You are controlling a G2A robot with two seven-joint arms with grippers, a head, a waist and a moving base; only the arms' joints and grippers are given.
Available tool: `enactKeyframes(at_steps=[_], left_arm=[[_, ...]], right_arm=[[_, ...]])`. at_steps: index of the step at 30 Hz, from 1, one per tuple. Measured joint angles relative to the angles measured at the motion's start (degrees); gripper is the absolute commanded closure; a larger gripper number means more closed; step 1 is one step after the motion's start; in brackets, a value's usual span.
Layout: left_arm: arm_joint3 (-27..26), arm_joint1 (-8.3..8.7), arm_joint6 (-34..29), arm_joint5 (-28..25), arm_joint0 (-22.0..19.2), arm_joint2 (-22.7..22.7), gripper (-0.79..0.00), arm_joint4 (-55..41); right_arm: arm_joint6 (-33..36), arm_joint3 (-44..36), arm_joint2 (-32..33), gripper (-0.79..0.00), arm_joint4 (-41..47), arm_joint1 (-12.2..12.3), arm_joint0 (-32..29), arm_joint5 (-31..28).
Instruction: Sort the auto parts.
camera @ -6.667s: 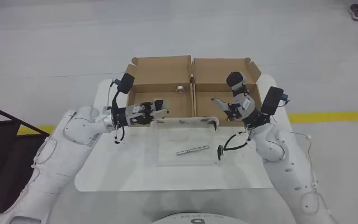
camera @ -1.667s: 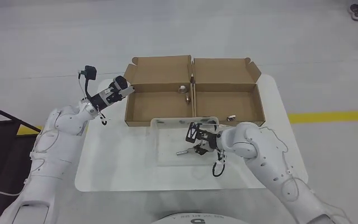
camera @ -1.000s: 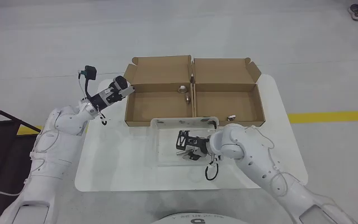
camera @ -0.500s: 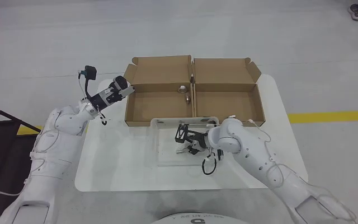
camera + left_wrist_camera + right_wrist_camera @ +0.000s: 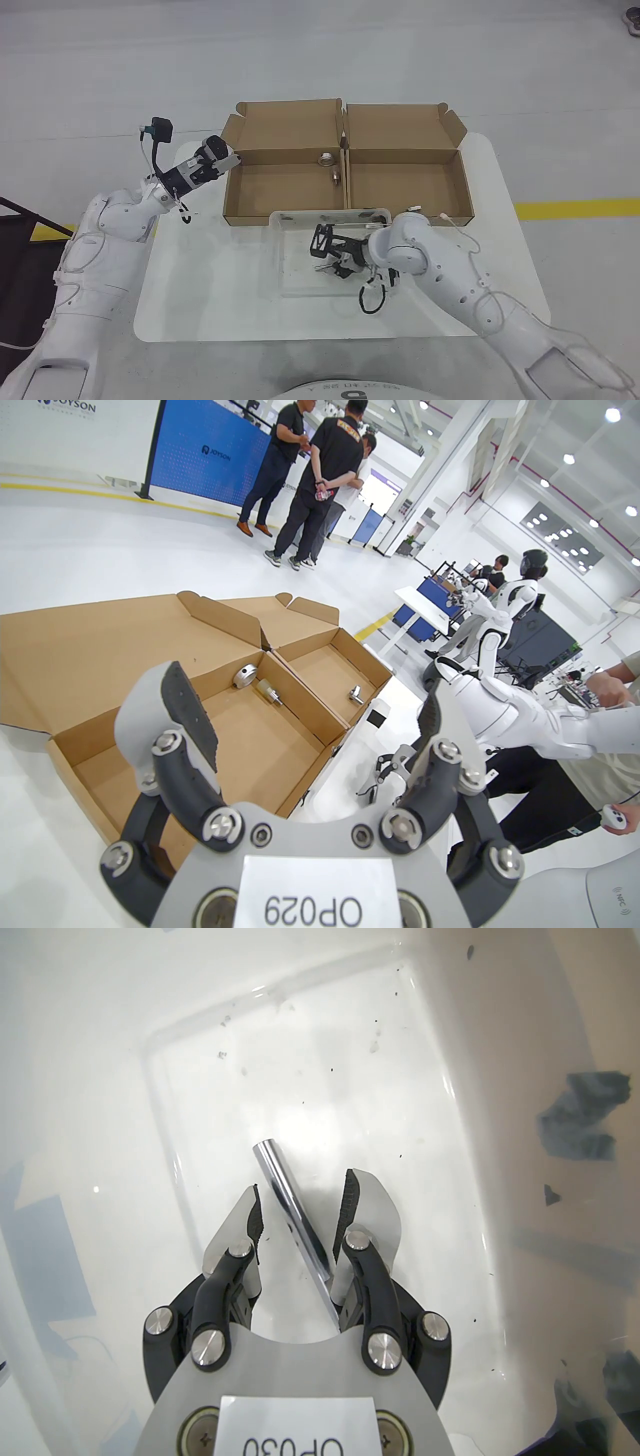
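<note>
A shiny metal rod lies on the floor of the clear plastic tray. My right gripper is low over it and open, one finger on each side of the rod with gaps showing. From above, the right gripper sits inside the tray at mid-table. My left gripper is open and holds nothing, raised off the left box's outer corner. The left cardboard box holds a metal ring and a short cylindrical part. The right box holds one small metal part.
The two open boxes stand side by side at the back of the white table, their lids folded back. The tray lies right in front of them. Bare tabletop lies left and right of the tray.
My right arm left the right box, swung into the tray and settled its open fingers over the rod. My left arm pulled back from the left box and has since kept still.
</note>
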Motion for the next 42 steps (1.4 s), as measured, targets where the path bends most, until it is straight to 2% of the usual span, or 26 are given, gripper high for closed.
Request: enactKeyframes(at_steps=[10, 13, 15, 17, 19, 32, 42], left_arm=[[0.0, 0.0, 0.0, 0.0, 0.0, 0.0, -0.785, 0.0], [0.0, 0.0, 0.0, 0.0, 0.0, 0.0, -0.785, 0.0], [0.0, 0.0, 0.0, 0.0, 0.0, 0.0, -0.785, 0.0], [0.0, 0.0, 0.0, 0.0, 0.0, 0.0, -0.785, 0.0], [0.0, 0.0, 0.0, 0.0, 0.0, 0.0, -0.785, 0.0], [0.0, 0.0, 0.0, 0.0, 0.0, 0.0, -0.785, 0.0], [0.0, 0.0, 0.0, 0.0, 0.0, 0.0, -0.785, 0.0]], right_arm=[[0.1, 2.3, -0.8, -0.308, 0.3, -0.2, 1.4, 0.4], [0.6, 2.8, -1.5, -0.274, 0.4, -0.3, 1.6, 0.5], [0.9, 3.2, -2.0, -0.222, 0.5, -0.5, 1.8, 0.4], [0.9, 3.6, -2.3, -0.083, 0.7, -0.6, 2.1, 0.6], [0.2, 3.9, -2.1, 0.0, 0.7, -0.6, 2.4, 1.1], [-11.6, -1.5, 5.1, 0.0, -1.0, 1.3, -1.0, 1.6], [-20.5, -4.3, 8.0, 0.0, -1.9, 2.0, -3.8, 0.8]])
